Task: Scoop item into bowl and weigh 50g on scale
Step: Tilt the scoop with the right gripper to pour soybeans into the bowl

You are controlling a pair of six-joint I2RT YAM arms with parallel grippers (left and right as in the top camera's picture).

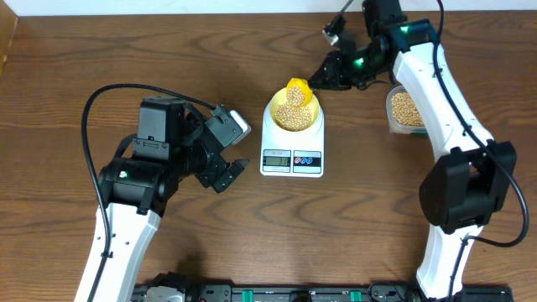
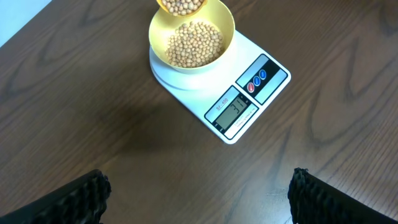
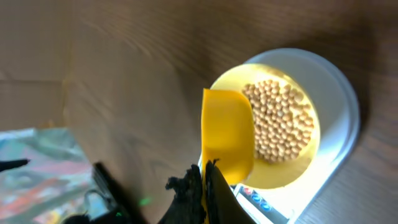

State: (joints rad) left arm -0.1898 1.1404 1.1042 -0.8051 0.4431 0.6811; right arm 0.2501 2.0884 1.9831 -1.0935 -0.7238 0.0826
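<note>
Wooden table (image 1: 84, 50); overhead alone shows tub (image 1: 390, 113); right tool (image 3: 204, 177) pinches scoop (image 3: 227, 134).

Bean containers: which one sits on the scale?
The pale yellow bowl on the white scale; the clear tub stands on the table, and the scoop hangs above.

The white, smooth-shelled left arm (image 1: 126, 239) and right arm (image 1: 432, 80) carry bulky black joint housings (image 1: 457, 189), thin looping black cables (image 1: 85, 126) and small green lights (image 1: 409, 32). The left gripper (image 2: 199, 177) has black ridged fingers (image 2: 84, 196).
</note>
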